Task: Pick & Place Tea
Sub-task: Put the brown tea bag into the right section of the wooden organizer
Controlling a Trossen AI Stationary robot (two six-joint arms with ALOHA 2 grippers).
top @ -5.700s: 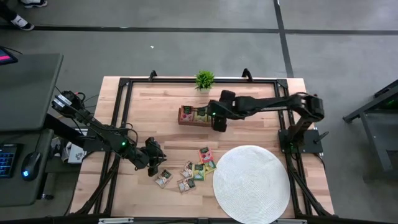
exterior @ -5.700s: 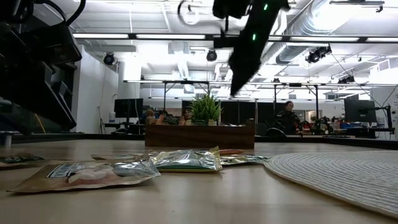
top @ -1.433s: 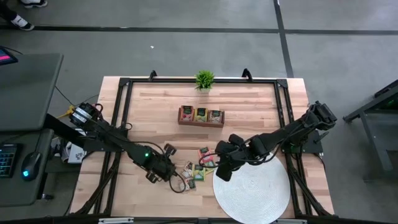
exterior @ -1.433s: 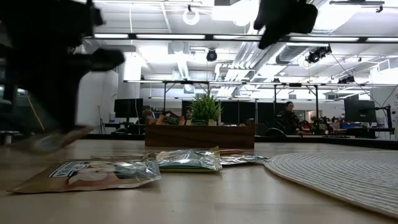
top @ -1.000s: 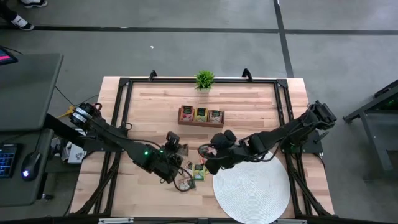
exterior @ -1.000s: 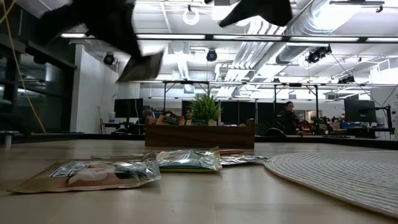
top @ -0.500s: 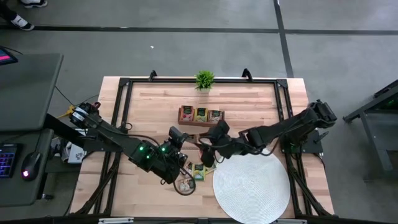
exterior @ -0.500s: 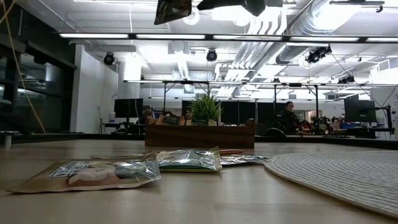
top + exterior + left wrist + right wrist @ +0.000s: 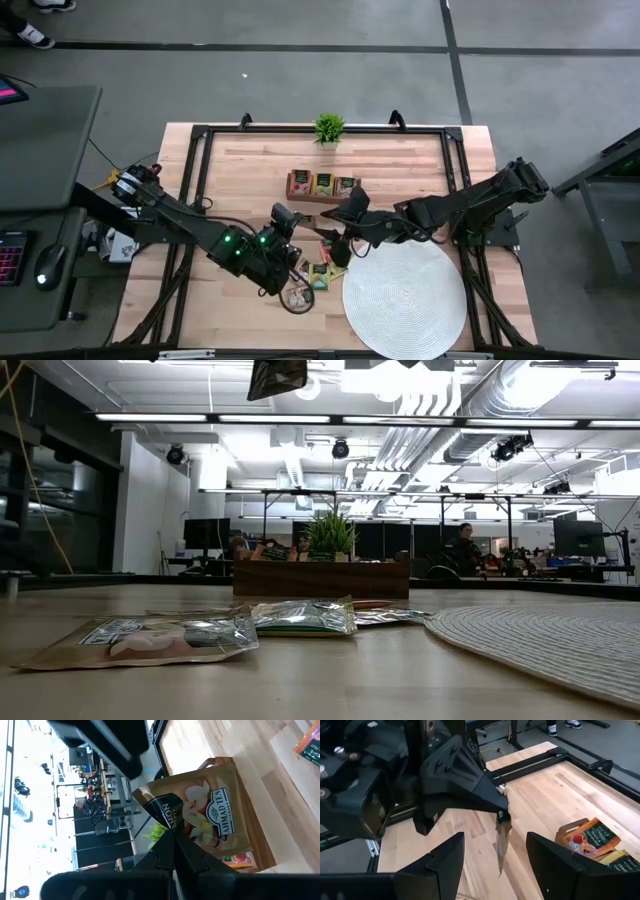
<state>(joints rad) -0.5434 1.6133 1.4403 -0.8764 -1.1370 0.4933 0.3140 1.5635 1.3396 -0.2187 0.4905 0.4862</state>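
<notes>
Left claw lifts a tea packet above the worktop as the right claw faces it with fingers apart.

The left claw [image 9: 167, 847], pinched shut, holds a tan tea packet [image 9: 200, 815] at centre frame; in the low view only the packet's lower part [image 9: 277, 377] shows, cut off at the top edge. The right claw [image 9: 492, 862] hangs half open and holds nothing. More packets [image 9: 322, 275] lie loose beside the white mat [image 9: 405, 295], partly hidden under the arms; others stand in the wooden box [image 9: 323, 186]. Since half a second ago the left claw has barely moved, and the right has risen slightly.
</notes>
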